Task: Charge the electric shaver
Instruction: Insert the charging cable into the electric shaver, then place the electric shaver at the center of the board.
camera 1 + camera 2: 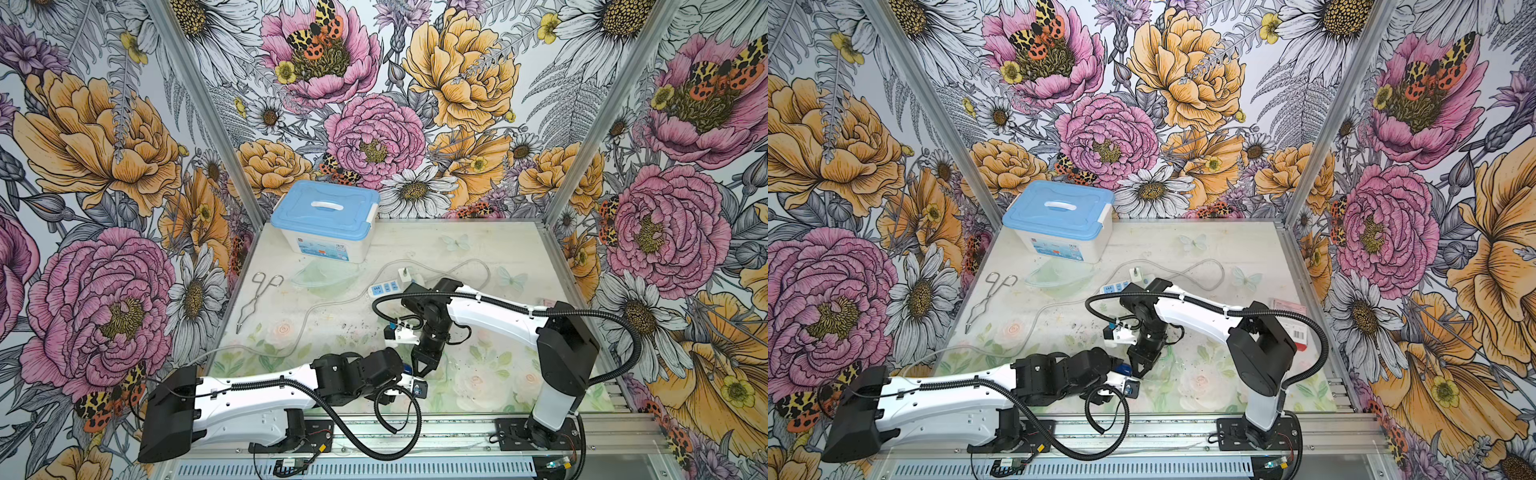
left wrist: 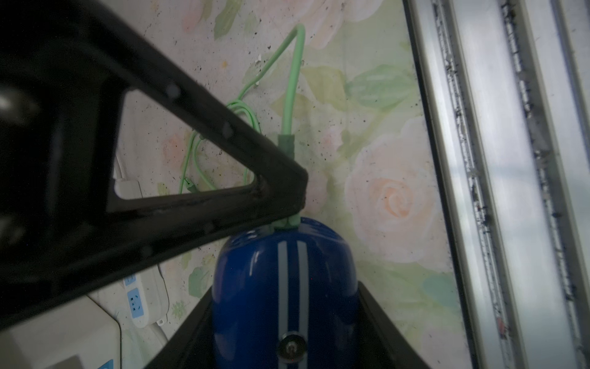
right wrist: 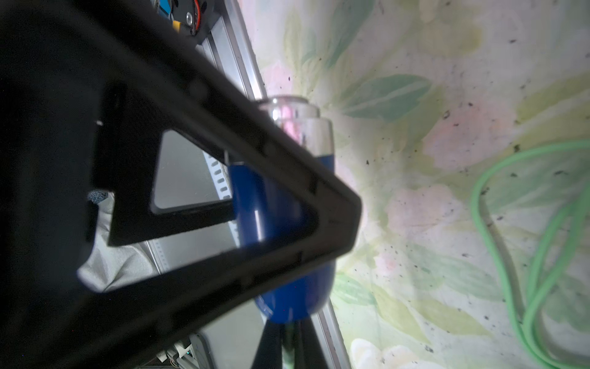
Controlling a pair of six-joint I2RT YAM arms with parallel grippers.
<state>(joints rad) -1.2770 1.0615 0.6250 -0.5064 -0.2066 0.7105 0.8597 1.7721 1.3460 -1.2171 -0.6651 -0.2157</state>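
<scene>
Left end effector [image 2: 285, 284] clamps electric shaver [image 2: 249, 287], right end effector [image 2: 295, 204] pinches green cable [image 2: 292, 89], half-hiding power strip [image 2: 143, 297].

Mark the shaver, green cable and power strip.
electric shaver [image 2: 255, 287], left wrist view, blue body beside the stripes.
green cable [image 2: 292, 89], left wrist view, thick stretch above the plug.
power strip [image 1: 384, 287], a top view, socket face.

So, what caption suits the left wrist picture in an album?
Left gripper holds the blue electric shaver while the right gripper pinches the green cable plug at its end.
</scene>
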